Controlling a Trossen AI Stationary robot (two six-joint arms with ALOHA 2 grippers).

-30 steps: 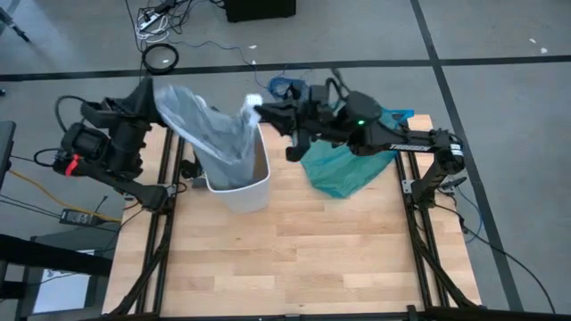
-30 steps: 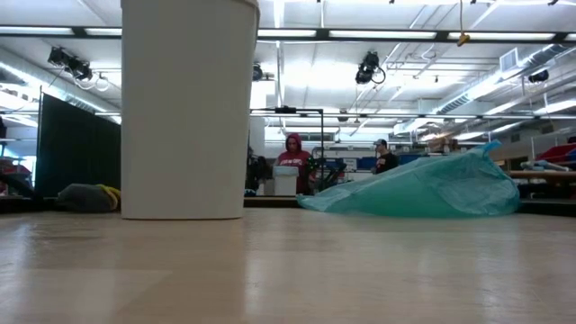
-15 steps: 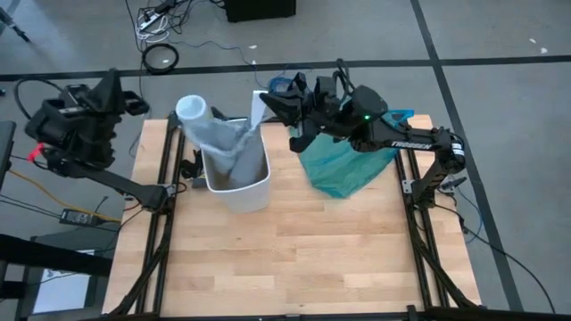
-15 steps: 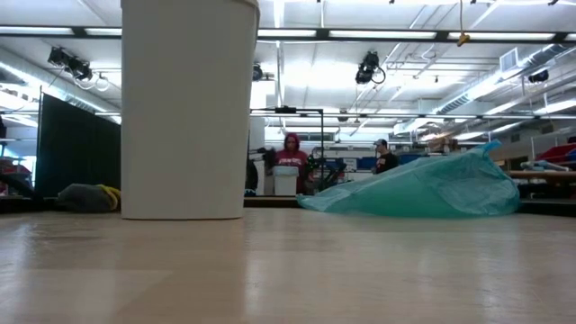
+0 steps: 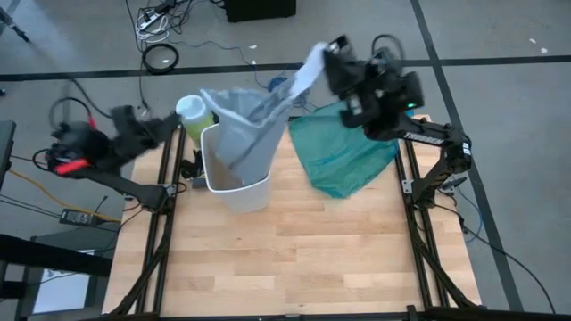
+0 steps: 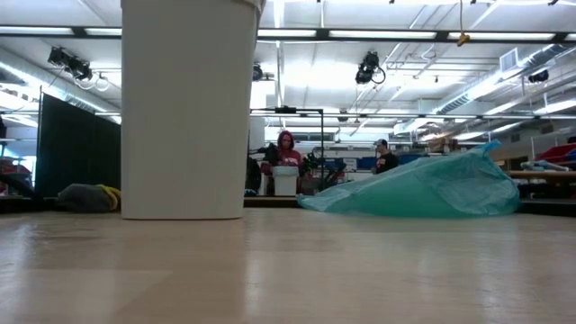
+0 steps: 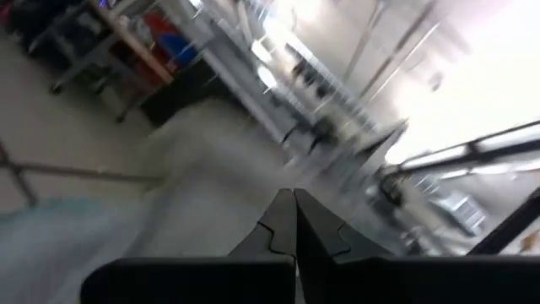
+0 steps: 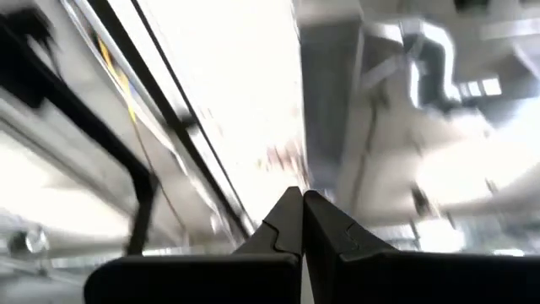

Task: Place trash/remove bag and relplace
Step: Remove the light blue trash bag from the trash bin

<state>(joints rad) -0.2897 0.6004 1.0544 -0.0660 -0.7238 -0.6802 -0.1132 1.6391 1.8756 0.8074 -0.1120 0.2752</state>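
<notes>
From above, the thin, crinkly pale grey plastic bag is seen stretched up out of the white plastic bin near the wooden desk's far-left corner. One of its corners is clamped by the closed jaws of the right gripper. The low view shows the smooth bin wall and the crumpled teal translucent bag. Shut jaws are confirmed in both wrist views.

A teal-green plastic bag lies crumpled on the wooden bench. Beyond it, cables trail across the grey floor.
</notes>
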